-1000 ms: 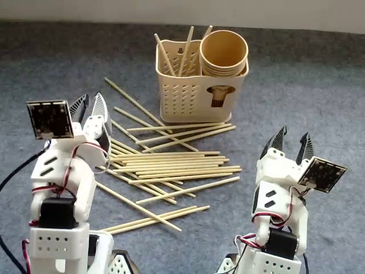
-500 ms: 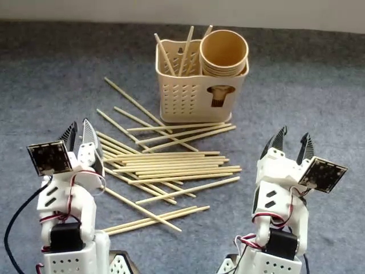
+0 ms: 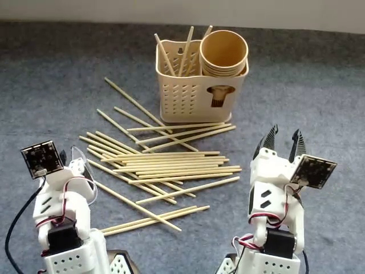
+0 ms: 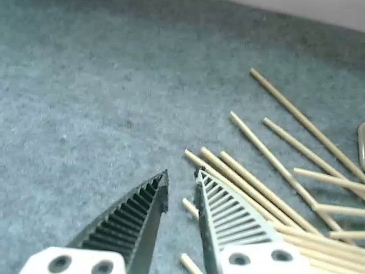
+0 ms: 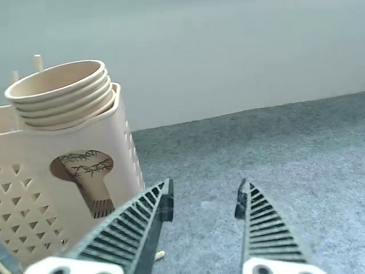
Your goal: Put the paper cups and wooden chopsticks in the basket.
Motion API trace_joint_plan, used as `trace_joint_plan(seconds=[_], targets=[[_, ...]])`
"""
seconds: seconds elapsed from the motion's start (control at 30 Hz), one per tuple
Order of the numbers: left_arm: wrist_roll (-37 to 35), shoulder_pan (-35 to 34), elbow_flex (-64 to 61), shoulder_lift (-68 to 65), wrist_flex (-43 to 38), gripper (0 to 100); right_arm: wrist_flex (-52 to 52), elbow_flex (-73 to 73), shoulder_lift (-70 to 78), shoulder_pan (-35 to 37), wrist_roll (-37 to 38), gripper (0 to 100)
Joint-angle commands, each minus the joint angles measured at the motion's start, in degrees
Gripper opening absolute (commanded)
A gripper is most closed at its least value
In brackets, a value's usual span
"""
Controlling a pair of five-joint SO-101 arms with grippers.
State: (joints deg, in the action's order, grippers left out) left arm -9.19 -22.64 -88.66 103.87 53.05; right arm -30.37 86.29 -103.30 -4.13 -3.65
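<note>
The basket [image 3: 197,94] stands upright at the far side of the grey carpeted table [image 3: 319,97], cream plastic with perforated walls. A nested stack of paper cups [image 3: 224,52] sits in its right-hand compartment, rims rising above the wall, and a few chopsticks [image 3: 183,48] lean in the left-hand compartment with their tips sticking out above the rim.

Most of the wooden chopsticks [image 3: 171,165] are not in the basket. They lie loose on the carpet in front of it – a dense, roughly parallel bundle in the middle, with more fanned out at angles toward the left arm and a few crossing under the bundle nearer the arm bases.

The left gripper [image 4: 181,174] is low at the left edge of that spread. Its jaws are only narrowly parted and hold nothing; bare carpet shows through the gap. One fingertip [image 4: 199,174] sits right by the near end of a chopstick (it seems to be just short of touching, though the wrist view does not settle that).

The right gripper [image 5: 205,188] is raised above the carpet to the right of the bundle, pointing past the right side of the basket. Its jaws stand moderately apart – wider than the left's – and hold nothing.
</note>
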Motion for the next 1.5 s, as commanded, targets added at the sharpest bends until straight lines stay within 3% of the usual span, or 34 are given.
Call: trace_joint_plan(seconds=[0.0, 0.27, 0.43, 0.7, 1.13, 1.47], targets=[[-0.09, -0.57, -2.33, -0.04, 5.01, 10, 1.1, -0.31, -0.31, 3.21, 3.78, 14.5], [5.63, -0.4, -8.48, -0.04, 3.69, 10, -10.07, -4.79, -0.04, 10.86, 11.87, 14.3], [5.63, -0.4, -8.48, -0.04, 4.04, 9, -18.51, -12.62, -0.04, 16.31, 16.7, 14.1], [5.8, -0.48, -8.48, -0.04, 4.13, 9, -23.43, -15.6, 1.89, 19.38, 21.54, 14.1], [5.8, -0.66, -8.48, -0.04, 4.13, 9, -36.09, -37.41, 36.53, 27.82, 25.05, 13.9], [5.8, -0.75, -8.48, -0.04, 4.13, 9, -38.64, -40.57, 57.45, 39.6, 30.68, 13.8]])
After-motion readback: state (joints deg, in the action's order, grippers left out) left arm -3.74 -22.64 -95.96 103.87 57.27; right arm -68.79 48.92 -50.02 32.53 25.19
